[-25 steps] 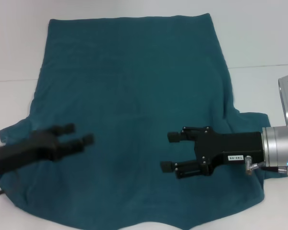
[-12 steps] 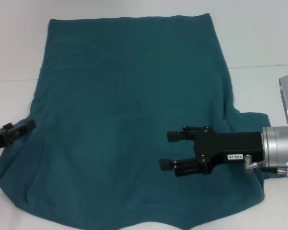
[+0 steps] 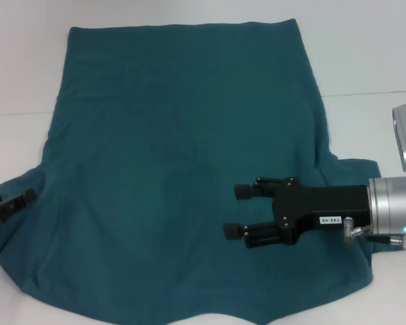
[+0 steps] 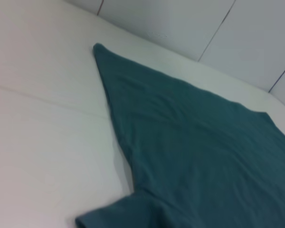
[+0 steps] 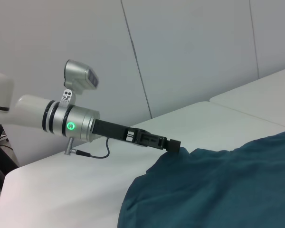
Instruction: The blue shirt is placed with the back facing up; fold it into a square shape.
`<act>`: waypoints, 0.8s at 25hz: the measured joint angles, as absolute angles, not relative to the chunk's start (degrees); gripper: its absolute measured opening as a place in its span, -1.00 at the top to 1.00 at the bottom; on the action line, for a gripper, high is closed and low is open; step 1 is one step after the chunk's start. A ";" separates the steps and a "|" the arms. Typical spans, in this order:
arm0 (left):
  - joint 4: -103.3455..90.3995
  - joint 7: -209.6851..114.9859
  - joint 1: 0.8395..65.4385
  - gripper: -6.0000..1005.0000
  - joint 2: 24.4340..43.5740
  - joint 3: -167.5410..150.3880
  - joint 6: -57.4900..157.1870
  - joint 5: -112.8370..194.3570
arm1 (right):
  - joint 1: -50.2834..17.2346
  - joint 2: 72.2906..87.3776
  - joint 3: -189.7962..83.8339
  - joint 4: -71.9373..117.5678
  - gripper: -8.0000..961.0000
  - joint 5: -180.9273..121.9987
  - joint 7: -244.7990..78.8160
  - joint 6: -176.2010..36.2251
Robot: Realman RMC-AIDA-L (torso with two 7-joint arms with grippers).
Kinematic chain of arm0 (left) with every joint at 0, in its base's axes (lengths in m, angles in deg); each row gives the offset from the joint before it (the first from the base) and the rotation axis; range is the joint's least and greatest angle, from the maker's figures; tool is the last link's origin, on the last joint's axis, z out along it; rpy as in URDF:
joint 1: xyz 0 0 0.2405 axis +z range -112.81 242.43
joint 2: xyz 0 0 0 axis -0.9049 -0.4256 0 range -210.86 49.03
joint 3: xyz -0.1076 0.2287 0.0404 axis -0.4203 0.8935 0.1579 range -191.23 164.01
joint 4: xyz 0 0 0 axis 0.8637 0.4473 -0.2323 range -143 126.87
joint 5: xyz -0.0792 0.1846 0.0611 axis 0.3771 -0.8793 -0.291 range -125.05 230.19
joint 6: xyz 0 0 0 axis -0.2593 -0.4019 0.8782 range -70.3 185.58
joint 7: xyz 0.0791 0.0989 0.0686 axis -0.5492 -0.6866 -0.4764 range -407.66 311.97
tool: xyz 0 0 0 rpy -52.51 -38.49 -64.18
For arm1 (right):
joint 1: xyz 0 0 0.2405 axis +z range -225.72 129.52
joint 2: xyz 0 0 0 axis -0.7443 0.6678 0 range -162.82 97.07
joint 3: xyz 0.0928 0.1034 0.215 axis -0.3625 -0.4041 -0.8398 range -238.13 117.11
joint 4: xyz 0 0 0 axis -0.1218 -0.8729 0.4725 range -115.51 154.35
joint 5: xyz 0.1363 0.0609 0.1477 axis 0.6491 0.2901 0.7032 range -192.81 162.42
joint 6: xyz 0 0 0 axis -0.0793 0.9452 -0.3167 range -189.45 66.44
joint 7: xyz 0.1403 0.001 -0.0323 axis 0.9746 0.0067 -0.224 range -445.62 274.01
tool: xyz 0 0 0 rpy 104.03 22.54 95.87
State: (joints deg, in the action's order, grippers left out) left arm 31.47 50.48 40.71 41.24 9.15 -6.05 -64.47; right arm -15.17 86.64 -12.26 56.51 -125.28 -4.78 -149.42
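Lying flat and unfolded: the blue shirt, plain side up, spread across the white tabletop; no fold made yet.
Right hand hovers over the shirt's lower right area, fingers spread wide, empty. Left hand sits at the shirt's left sleeve edge, grip state unclear. Nothing obstructs folding.
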 joint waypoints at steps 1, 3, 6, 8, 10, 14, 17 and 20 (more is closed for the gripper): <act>31.49 50.66 40.76 -0.65 41.24 9.15 -6.14 -64.90 | -15.16 86.64 -12.26 56.51 -0.93 -125.29 -4.77 -149.41; 31.60 50.87 40.93 -0.65 41.25 9.15 -6.45 -65.60 | -15.15 86.64 -12.26 56.51 -0.93 -125.29 -4.78 -149.42; 31.76 50.98 41.10 -0.64 41.25 9.13 -6.77 -66.80 | -15.14 86.64 -12.26 56.51 -0.93 -125.31 -4.77 -149.45; 31.80 51.22 41.14 -0.64 41.25 9.25 -6.84 -67.64 | -15.14 86.64 -12.26 56.51 -0.93 -125.32 -4.77 -149.49; 31.89 51.54 41.11 -0.63 41.25 9.46 -6.88 -68.52 | -15.19 86.64 -12.26 56.51 -0.93 -125.32 -4.77 -149.51; 32.17 51.83 40.92 -0.63 41.26 9.40 -6.85 -68.90 | -15.33 86.64 -12.26 56.51 -0.93 -125.33 -4.78 -149.52; 32.43 52.11 41.00 -0.62 41.26 8.95 -6.46 -68.55 | -15.37 86.64 -12.26 56.51 -0.93 -125.32 -4.77 -149.52; 32.53 52.21 41.14 -0.62 41.23 7.71 -6.09 -67.89 | -15.38 86.64 -12.26 56.51 -0.93 -125.32 -4.77 -149.52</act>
State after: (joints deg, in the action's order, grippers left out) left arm 32.53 52.21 41.14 41.23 7.71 -6.09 -67.89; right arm -15.38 86.64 -12.26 56.51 -125.32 -4.77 -149.52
